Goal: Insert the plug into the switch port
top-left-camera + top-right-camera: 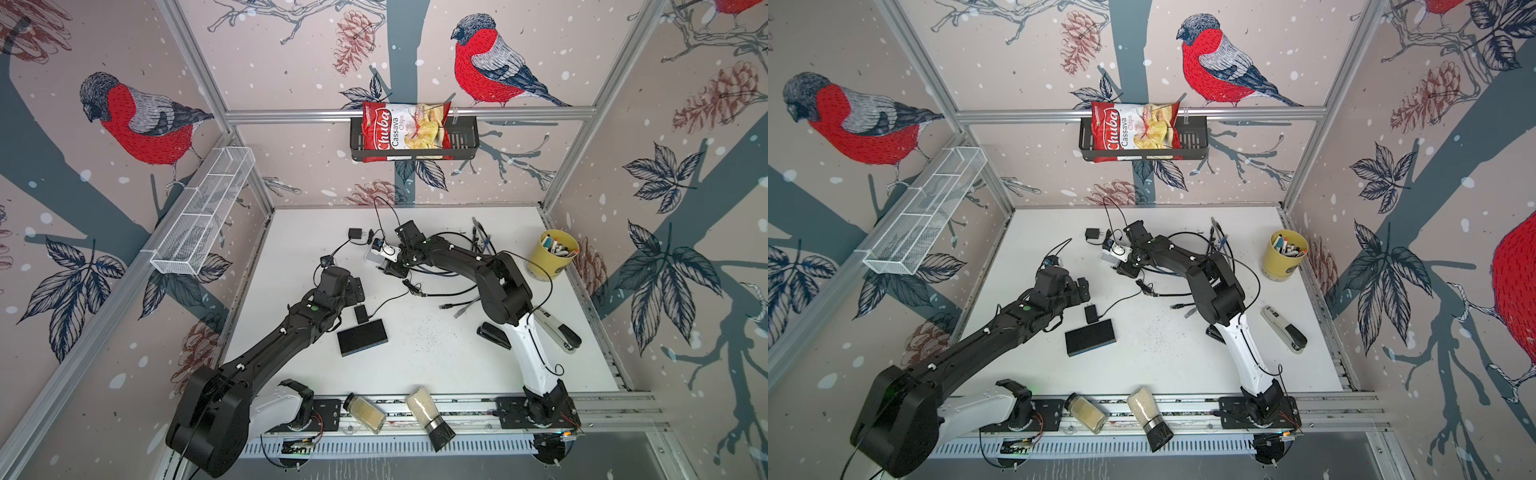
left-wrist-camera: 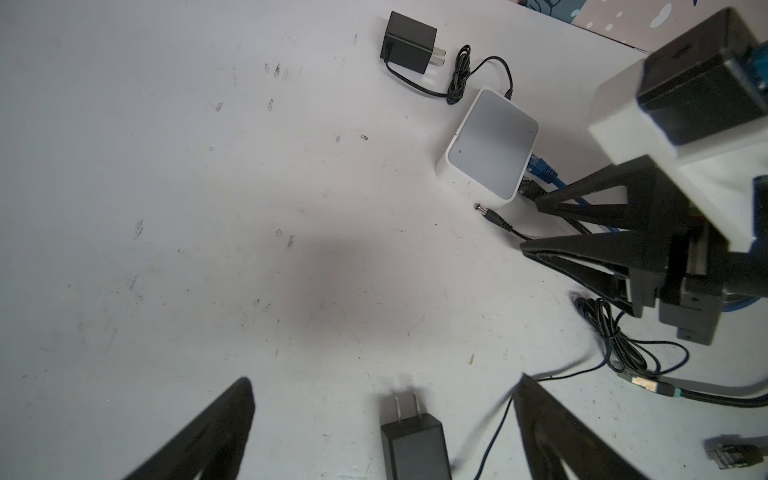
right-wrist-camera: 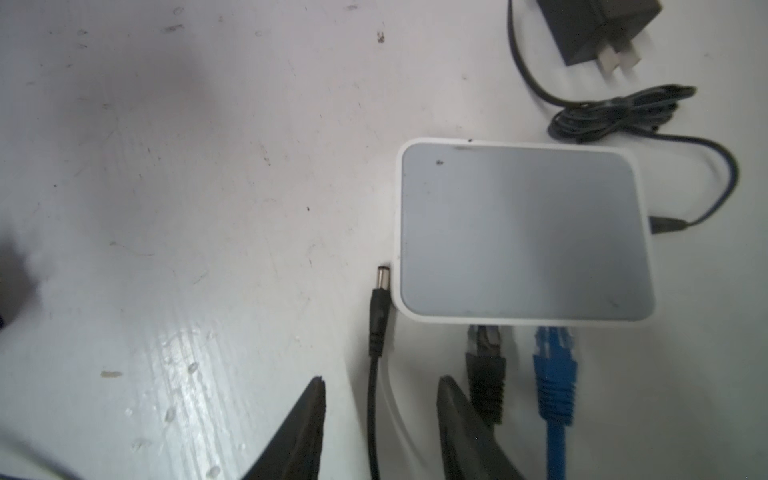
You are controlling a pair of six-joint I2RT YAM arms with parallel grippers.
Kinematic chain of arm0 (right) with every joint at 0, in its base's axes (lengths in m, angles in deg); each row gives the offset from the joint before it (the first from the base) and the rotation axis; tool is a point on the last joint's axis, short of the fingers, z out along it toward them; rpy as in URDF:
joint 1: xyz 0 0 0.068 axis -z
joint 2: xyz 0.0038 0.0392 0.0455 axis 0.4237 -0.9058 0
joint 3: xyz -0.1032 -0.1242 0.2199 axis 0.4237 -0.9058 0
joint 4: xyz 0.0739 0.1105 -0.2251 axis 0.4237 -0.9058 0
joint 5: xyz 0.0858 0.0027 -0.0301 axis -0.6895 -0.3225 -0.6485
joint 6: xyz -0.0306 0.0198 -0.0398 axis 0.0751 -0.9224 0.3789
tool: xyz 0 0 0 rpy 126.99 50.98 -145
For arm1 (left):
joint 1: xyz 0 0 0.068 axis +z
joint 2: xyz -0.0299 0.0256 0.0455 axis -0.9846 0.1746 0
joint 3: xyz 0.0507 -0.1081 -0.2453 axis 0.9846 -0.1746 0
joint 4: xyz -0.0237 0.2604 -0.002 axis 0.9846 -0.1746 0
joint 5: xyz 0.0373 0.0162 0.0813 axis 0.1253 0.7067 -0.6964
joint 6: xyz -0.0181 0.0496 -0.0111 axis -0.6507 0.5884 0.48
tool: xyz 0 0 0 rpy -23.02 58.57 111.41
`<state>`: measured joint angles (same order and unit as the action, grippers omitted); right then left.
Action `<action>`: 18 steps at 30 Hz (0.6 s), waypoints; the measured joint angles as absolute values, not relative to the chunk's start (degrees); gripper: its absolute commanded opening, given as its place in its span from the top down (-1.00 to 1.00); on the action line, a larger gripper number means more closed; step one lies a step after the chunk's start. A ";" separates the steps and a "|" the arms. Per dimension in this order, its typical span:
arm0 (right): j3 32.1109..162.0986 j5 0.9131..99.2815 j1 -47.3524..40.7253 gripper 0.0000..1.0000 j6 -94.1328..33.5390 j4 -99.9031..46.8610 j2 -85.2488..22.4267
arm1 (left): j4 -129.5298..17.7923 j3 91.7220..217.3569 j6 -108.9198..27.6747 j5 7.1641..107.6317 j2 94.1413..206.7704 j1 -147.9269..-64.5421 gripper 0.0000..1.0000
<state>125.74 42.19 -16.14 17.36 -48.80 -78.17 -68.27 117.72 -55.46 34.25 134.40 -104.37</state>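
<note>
The switch (image 3: 523,232) is a small white box with a grey top, lying flat at the back middle of the table (image 1: 380,251). A black barrel plug (image 3: 380,307) lies on the table with its tip beside the switch's corner. Its thin cable runs back between the fingers of my right gripper (image 3: 380,384). The jaws stand apart, with a gap on each side of the cable. A black network plug (image 3: 484,357) and a blue one (image 3: 555,365) sit at the switch's near side. My left gripper (image 2: 382,382) is wide open above a black wall adapter (image 2: 415,440).
A second black adapter (image 3: 594,25) with a coiled cord lies behind the switch. Loose cables (image 1: 449,291) sprawl under the right arm. A flat black box (image 1: 362,336), two staplers (image 1: 494,336) (image 1: 557,328), a yellow cup (image 1: 555,253) and two jars (image 1: 365,411) are about.
</note>
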 measured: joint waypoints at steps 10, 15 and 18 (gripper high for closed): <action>129.08 42.19 -16.29 0.30 14.43 -47.88 -81.93 | -68.16 116.62 -55.02 34.25 133.89 -104.28 -0.93; 129.04 42.09 -16.56 0.31 14.28 -46.64 -82.26 | -68.16 116.65 -54.50 34.22 133.89 -104.13 -0.93; 129.00 41.93 -16.73 0.35 14.28 -45.90 -82.39 | -68.19 116.65 -53.99 34.25 133.85 -104.06 -0.93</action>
<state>129.00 41.93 -16.73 14.28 -45.90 -82.39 -68.19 116.65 -53.99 34.25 133.85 -104.06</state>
